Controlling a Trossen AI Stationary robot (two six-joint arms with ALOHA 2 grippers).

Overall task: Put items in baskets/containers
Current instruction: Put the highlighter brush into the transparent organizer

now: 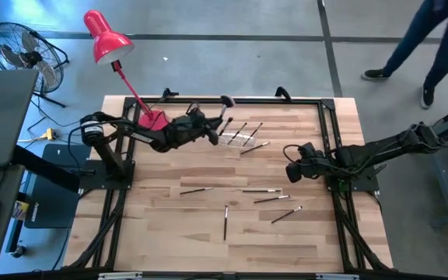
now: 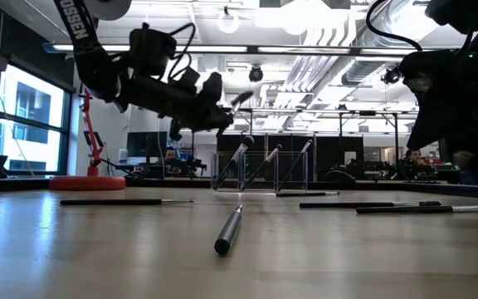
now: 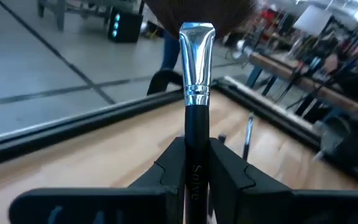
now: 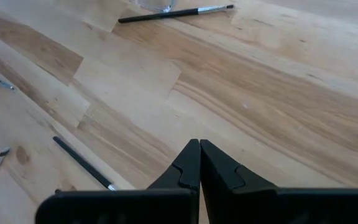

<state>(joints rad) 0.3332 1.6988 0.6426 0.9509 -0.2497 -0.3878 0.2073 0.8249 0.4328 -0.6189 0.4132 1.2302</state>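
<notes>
Makeup brush clamped in left gripper, raised just beside the clear holder at the worktop's far side | step, I judge: carry-to-holder | next: tip handle down over an open slot | right gripper closed together, empty, waiting right.

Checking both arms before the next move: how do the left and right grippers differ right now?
The left gripper is shut on a brush; the right gripper is shut on nothing. The left hangs near the clear holder at the table's far side; the right hangs over bare wood at the right. Both are off the table.
</notes>
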